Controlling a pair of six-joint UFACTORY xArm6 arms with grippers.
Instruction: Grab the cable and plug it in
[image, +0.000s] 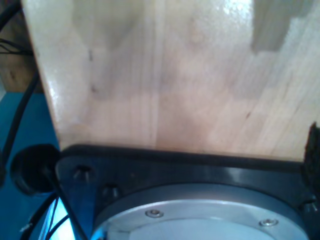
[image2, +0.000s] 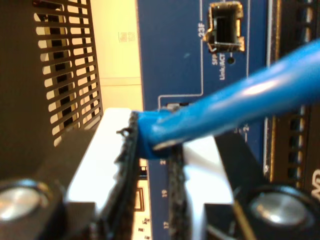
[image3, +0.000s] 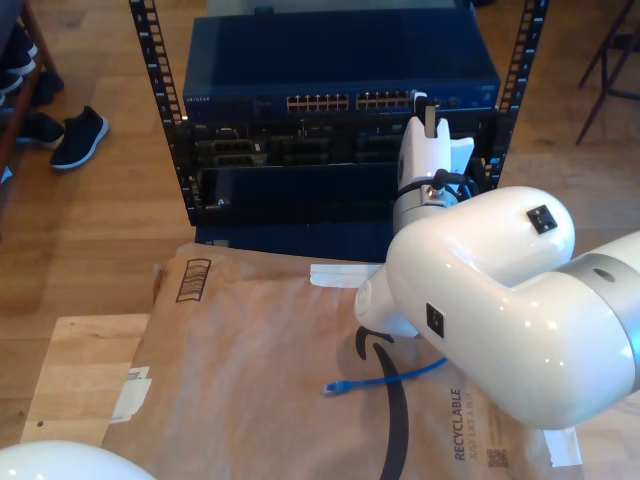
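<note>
Cable (image2: 235, 107): light, limp, slick jacket, fragile clip; we judge best hold just behind plug. Our second gripper (image2: 152, 165) pinches it near switch (image2: 175, 50) ports; free end (image3: 335, 388) lies on paper (image3: 250, 340). First gripper: open and empty.

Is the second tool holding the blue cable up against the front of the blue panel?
Yes: in the second wrist view my second tool pinches the blue cable directly before the blue panel.
</note>
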